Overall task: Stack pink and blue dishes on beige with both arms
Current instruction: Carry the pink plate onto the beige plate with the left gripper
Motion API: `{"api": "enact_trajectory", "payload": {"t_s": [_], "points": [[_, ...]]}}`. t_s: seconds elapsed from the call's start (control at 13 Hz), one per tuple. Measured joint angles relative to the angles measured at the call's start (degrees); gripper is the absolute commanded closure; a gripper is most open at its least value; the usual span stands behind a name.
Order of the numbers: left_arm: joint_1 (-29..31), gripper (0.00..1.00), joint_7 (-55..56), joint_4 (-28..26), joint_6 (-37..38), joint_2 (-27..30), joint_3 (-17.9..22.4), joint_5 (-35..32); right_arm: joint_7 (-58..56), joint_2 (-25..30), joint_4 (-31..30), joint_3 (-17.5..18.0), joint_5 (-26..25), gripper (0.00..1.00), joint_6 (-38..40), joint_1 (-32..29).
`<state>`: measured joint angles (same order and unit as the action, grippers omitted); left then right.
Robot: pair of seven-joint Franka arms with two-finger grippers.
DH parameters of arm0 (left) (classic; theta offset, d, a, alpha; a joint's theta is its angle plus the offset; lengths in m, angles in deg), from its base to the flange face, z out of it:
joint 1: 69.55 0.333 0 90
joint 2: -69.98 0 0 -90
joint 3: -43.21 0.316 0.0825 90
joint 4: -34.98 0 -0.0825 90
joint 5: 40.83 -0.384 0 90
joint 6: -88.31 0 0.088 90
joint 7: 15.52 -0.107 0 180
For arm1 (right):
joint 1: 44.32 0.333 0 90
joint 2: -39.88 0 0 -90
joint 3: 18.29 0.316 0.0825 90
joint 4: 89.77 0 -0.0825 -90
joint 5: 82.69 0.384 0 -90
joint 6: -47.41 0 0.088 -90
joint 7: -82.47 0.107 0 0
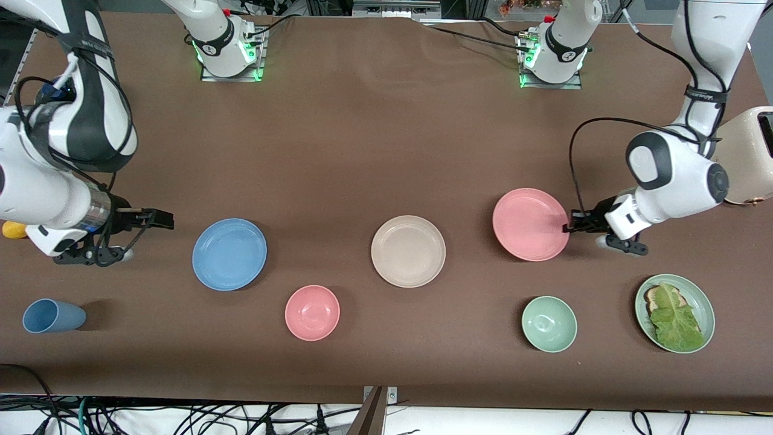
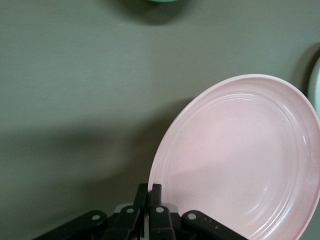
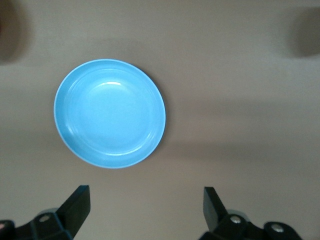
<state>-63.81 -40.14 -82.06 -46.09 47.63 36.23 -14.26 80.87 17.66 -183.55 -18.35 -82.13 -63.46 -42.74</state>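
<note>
The left gripper (image 1: 567,228) is pinching the rim of the pink plate (image 1: 530,224) at the edge toward the left arm's end of the counter (image 1: 362,151). In the left wrist view its fingers (image 2: 150,197) are pressed together on that rim, and the pink plate (image 2: 240,160) looks tilted, its gripped edge raised off the counter.

The right gripper (image 1: 163,219) hovers above the counter just beside the blue plate (image 1: 229,254), toward the right arm's end, touching nothing. In the right wrist view its fingers (image 3: 77,205) are spread wide, and the blue plate (image 3: 110,113) lies flat, clear of them.

The beige plate (image 1: 408,251) lies flat on the counter between the blue and pink plates, apart from both, with nothing on it.

Nearer the front camera stand a small pink bowl (image 1: 312,312), a green bowl (image 1: 549,324) and a green plate (image 1: 706,314) carrying lettuce on bread (image 1: 673,317). A blue cup (image 1: 53,316) stands upright near the right arm's end of the counter.
</note>
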Motion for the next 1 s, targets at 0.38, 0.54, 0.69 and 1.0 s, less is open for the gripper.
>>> {"api": "enact_trajectory", "payload": {"t_s": [0.38,0.54,0.69,1.0], "points": [[-12.1,1.00,15.8,6.0,-0.2,-1.4,-0.2,0.0,-0.2,-1.1,-16.3,0.1,0.0,0.00,-26.2,0.1],[-15.9,1.00,21.0,8.2,-0.4,-2.9,-0.2,0.0,-0.3,-2.3,-20.7,0.1,0.0,0.01,-32.6,0.2],[-18.6,1.00,24.9,9.7,-0.8,-4.1,-0.2,0.0,-0.5,-3.0,-21.8,0.1,0.0,0.01,-33.8,0.2],[-22.6,1.00,30.6,11.9,-4.6,-7.5,0.1,0.0,-2.8,-5.3,-21.8,0.1,0.0,0.05,-37.8,0.1]]}}
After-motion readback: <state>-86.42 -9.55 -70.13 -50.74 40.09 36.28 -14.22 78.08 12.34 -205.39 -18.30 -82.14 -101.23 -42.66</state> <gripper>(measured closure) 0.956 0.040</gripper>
